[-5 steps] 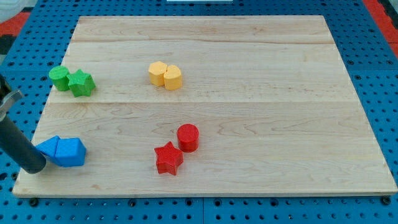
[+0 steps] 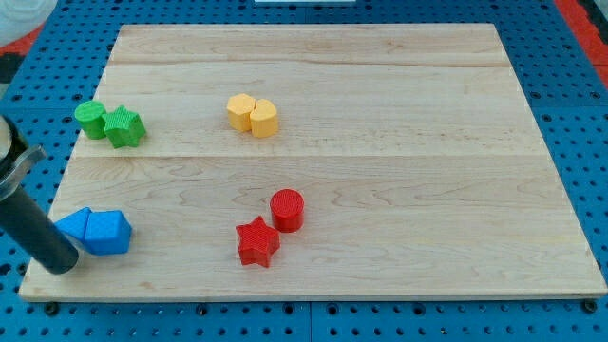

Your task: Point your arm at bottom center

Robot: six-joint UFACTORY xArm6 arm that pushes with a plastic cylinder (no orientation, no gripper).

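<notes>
My tip [image 2: 65, 265] is sitting at the desk's [image 2: 380, 123] bottom-left corner, the rod [image 2: 33, 233] slanting up and off the view's left edge. The tip is touching, or just beside, the left blue block [image 2: 74, 226], which is pressing against the right blue block [image 2: 106, 233]. This end effector is a plain rod, so there is nothing to be wide or narrow, and it is holding nothing. Bottom center of the desk is lying well to the tip's right, just below the red star [image 2: 256, 241]. The star is touching the red cylinder [image 2: 287, 210] up to its right. Two yellow blocks [image 2: 253, 115] are sitting together above center. At upper left, the green cylinder [image 2: 92, 120] is nudging the green star [image 2: 124, 127].
</notes>
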